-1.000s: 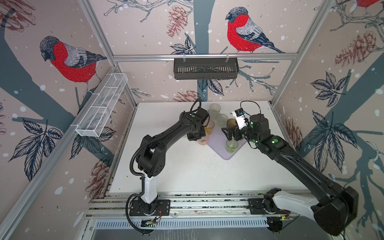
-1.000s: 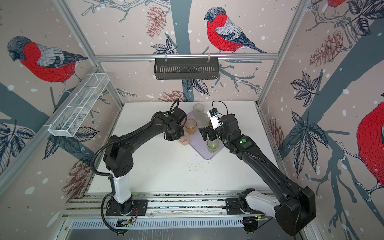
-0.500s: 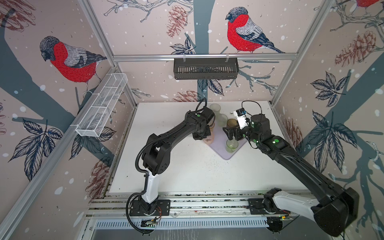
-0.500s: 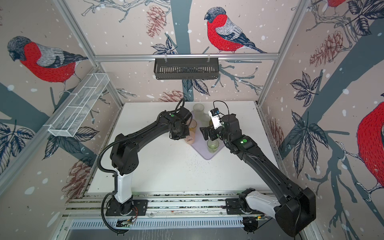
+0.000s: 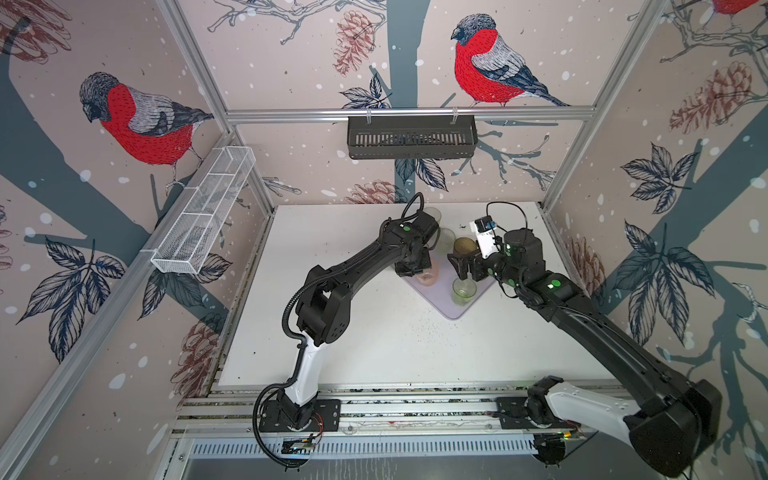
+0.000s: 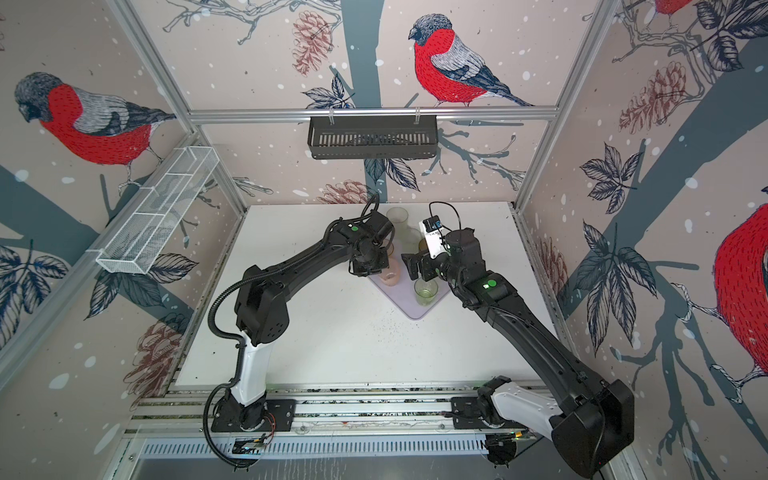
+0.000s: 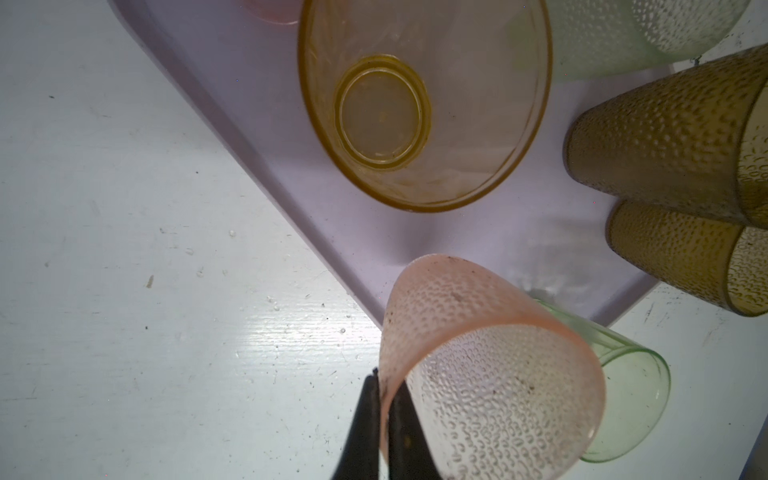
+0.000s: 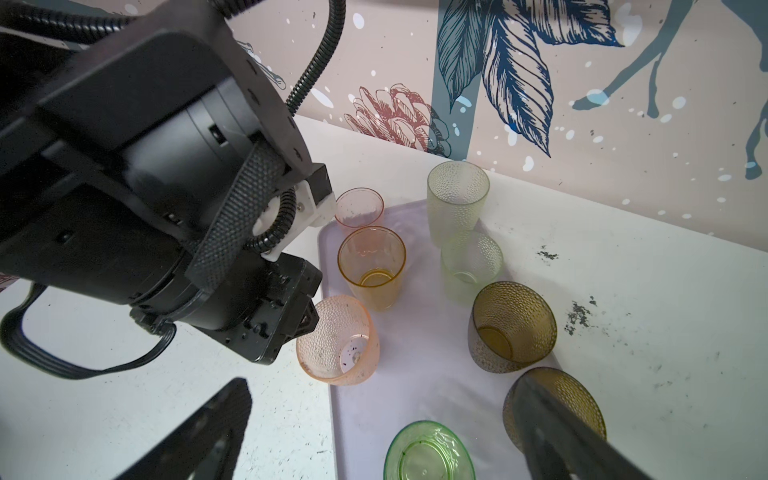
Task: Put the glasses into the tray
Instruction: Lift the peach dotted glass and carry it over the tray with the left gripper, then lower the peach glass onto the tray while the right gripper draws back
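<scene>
Nearly done, by my reading: the lilac tray [image 8: 419, 374], toward the table's [image 5: 374, 332] far edge, carries the amber tumbler [image 8: 372, 266], green tumbler [image 8: 428, 455], brown tumblers [image 8: 513, 326] and short frosted tumbler [image 8: 471, 262]. The small pink tumbler [image 8: 359, 208] and tall frosted tumbler [image 8: 457, 199] are at its far corners. The left gripper [image 7: 386, 376] pinches the wall of the dimpled pink tumbler [image 7: 478, 374], tilted at the tray's edge. Seating and releasing it remains. The right gripper [image 5: 466, 270] hovers above the tray, jaws spread, empty.
</scene>
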You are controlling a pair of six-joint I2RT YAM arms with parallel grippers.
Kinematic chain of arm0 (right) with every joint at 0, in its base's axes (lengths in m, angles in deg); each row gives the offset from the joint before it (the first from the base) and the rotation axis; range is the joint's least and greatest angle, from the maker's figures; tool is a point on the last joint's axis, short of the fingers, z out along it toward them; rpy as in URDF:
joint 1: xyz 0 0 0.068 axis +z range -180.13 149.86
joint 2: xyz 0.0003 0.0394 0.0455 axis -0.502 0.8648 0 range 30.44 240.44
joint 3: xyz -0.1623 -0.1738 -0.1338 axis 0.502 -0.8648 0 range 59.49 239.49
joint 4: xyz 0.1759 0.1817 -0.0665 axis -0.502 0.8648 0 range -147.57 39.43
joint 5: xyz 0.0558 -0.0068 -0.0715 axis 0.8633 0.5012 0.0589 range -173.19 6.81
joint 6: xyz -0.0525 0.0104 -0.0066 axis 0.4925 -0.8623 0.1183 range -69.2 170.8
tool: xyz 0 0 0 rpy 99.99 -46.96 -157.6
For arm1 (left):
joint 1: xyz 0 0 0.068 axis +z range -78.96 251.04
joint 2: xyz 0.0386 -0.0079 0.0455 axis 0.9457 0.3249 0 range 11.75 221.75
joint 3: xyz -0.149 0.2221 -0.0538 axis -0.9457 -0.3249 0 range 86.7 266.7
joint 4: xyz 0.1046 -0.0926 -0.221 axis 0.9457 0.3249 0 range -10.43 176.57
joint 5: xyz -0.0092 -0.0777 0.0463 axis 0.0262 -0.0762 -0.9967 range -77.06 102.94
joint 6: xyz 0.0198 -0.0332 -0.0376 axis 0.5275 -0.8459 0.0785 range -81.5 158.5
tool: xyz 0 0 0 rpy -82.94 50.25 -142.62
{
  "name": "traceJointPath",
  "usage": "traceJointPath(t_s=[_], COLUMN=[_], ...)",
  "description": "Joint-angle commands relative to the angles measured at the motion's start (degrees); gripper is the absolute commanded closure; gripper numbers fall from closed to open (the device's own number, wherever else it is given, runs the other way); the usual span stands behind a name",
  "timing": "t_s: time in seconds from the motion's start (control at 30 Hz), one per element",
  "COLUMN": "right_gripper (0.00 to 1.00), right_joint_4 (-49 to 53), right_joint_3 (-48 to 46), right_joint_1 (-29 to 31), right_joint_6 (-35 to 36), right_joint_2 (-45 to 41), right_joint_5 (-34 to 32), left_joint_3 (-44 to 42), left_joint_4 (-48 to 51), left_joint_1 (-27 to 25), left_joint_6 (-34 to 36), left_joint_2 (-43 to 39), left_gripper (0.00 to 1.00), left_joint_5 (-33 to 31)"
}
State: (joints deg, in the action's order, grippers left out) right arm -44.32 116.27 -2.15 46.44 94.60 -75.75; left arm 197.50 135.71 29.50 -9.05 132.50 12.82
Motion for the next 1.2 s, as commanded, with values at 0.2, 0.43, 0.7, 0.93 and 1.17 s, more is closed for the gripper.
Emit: traceJointPath(t_s=[0.2,0.43,0.7,0.93,1.17], right_gripper=[0.00,0.00,0.00,0.00,0.00], right_joint_4=[-0.91,-0.47,-0.36,0.19,0.45], right_joint_3=[-0.26,-0.39,-1.14,-1.14,-1.31], right_joint_1=[-0.39,-2.10,-3.81,-5.03,-5.20], right_joint_6=[0.14,-1.04,-2.45,-3.36,-3.59], right_joint_2=[-0.35,-1.05,-1.89,-2.13,-2.29], right_joint_5=[-1.41,-4.81,-5.44,-7.52,-8.07], left_joint_3=[3.40,5.35,8.77,9.15,9.36], left_joint_4=[2.13,1.62,2.65,3.00,2.92], left_joint_1=[-0.82,-1.55,-1.88,-1.82,-2.05], left_joint_6=[0.09,-0.61,-0.44,0.35,0.18], left_joint_2=[2.32,3.76,6.34,6.91,7.79], left_gripper=[1.00,1.00,1.00,1.00,1.00], left_joint_5=[0.08,0.38,0.21,-0.05,-0.07])
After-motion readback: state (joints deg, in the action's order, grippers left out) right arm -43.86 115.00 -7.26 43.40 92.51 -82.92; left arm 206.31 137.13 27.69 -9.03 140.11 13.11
